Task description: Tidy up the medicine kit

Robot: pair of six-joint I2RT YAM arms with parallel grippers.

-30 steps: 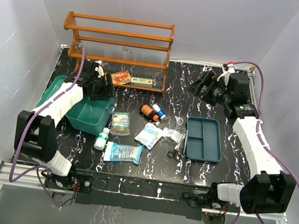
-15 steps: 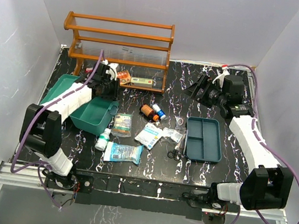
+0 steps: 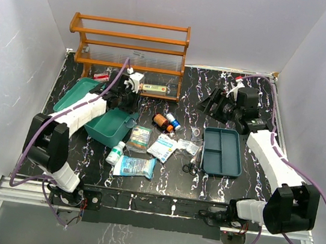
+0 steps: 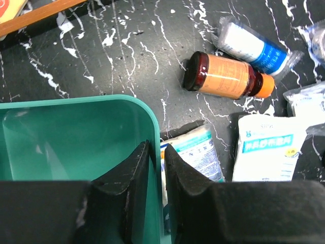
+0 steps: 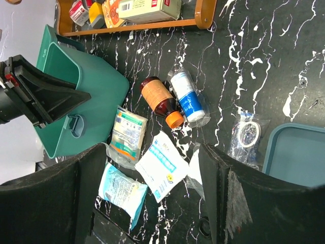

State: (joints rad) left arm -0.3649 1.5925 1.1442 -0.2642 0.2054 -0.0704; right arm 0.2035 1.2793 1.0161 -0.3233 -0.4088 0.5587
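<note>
- Looking down from the top view, we find the medicine kit (image 3: 102, 129) at the left of the black marbled table (image 3: 192, 84). It is a teal box whose lid (image 3: 75, 92) lies open toward the left wall.
- We note the left gripper (image 4: 155, 148) pinching the box's side wall close to a rounded corner. One finger (image 4: 124, 178) sits inside the box and the other outside, with the teal rim squeezed between them.
- We record the darker insert tray (image 3: 222, 151) lying flat right of centre, well apart from the box and near the right arm.
- We see the right gripper (image 5: 152, 148) hanging above the table beyond the tray, its fingers spread wide with nothing between them.
- Between box and tray we log loose supplies. A brown bottle (image 4: 223, 81) with an orange label lies on its side, just beside a blue-and-white wrapped roll (image 4: 254, 46). A white sachet (image 4: 266, 150) lies nearer the front edge.
- We find a packet (image 4: 195, 152) lying against the box's outer wall, just beside the outer finger.
- We note a small white bottle (image 3: 116, 152) and a light-blue packet (image 3: 134, 166) in front of the box, near the front edge.
- We see an orange wooden rack (image 3: 131, 45) standing at the back, behind the box, with small cartons on its lowest shelf.
</note>
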